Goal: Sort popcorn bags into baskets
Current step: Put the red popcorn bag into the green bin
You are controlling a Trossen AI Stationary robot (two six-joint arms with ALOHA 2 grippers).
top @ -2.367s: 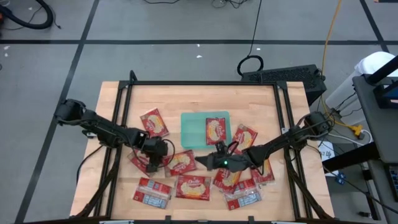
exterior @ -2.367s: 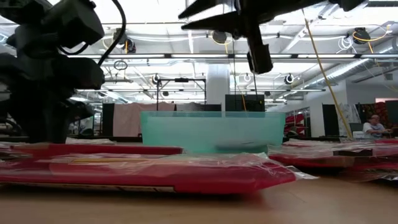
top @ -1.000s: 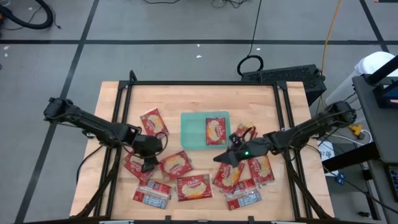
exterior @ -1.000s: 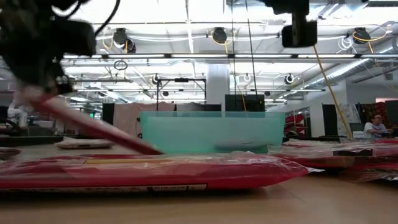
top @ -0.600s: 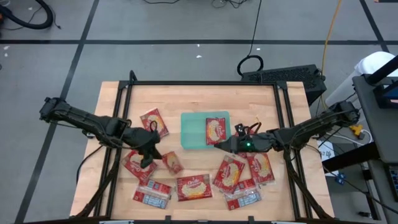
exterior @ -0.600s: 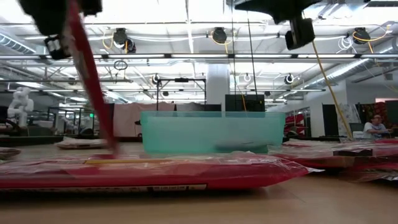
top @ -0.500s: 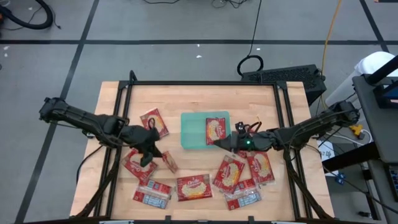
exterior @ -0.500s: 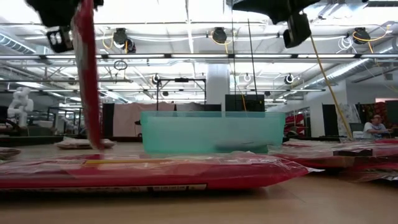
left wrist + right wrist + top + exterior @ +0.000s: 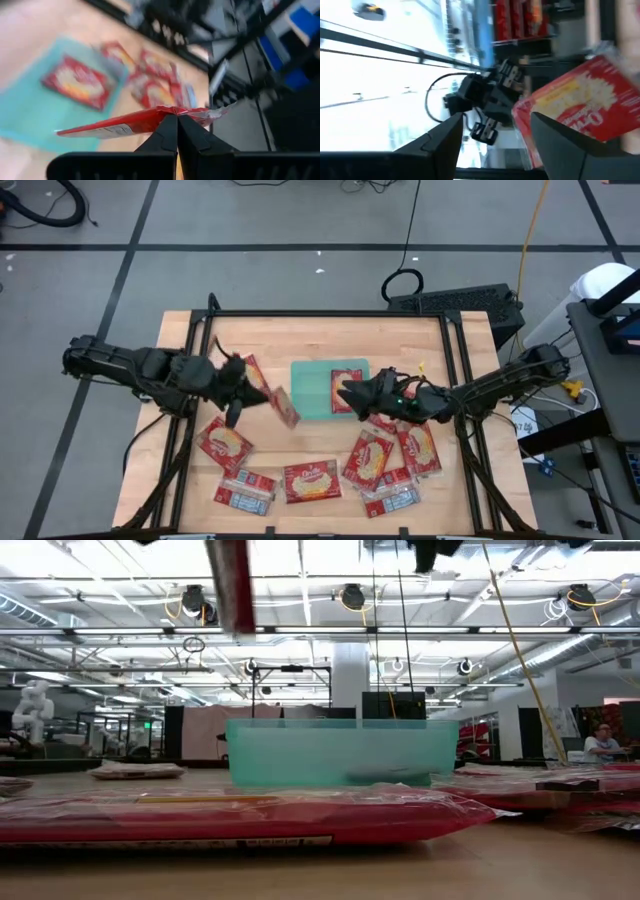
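Observation:
My left gripper is shut on one red popcorn bag, which is in the air just left of the teal basket. In the low view that bag hangs at the top, above the basket. Another popcorn bag lies flat in the basket's right half. My right gripper stands open above that bag with nothing between its fingers. Several more bags lie flat on the table near the front edge. My left gripper pinches the bag's edge between its two shut fingers. They come from the table's left, slanting a little downward. The bag is lifted clear of the table, shows edge-on, and reaches past the fingers on both sides.
Loose bags lie at the front left, front middle and front right, and one more at the far left beside my left arm. A black frame runs round the table. Bare wood lies behind the basket.
My left gripper has gone up and toward the basket with the bag. The bag lay slanting with one end on the table, has swung upright and is now lifted clear. My right gripper has moved toward the far edge, over the basket, and has tipped upward.

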